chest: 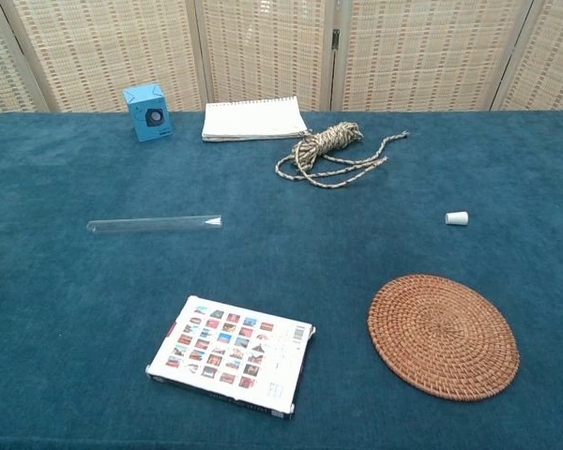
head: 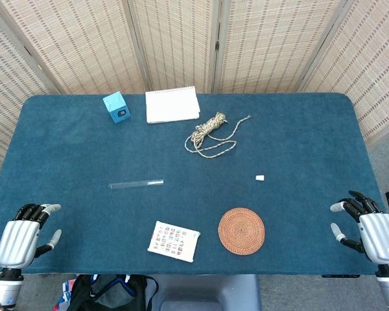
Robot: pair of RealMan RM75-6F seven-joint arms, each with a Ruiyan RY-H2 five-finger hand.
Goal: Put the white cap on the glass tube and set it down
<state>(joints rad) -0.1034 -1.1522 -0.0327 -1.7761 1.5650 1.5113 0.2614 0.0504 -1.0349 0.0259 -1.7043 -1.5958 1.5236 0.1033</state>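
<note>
Head view: left hand (head: 23, 236) at lower left and right hand (head: 371, 230) at lower right, both empty with fingers apart, seemingly parked clear for a first reach; glass tube (head: 136, 184) lying flat left of centre, slim and clear; white cap (head: 260, 177) well apart, right of centre, tiny.

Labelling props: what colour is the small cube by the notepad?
Light blue cube with a dark round spot, clearest in chest view.

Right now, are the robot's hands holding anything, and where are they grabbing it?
Nothing is held. The left hand and right hand are both empty at the table's near edge. The glass tube and white cap lie untouched.
</note>
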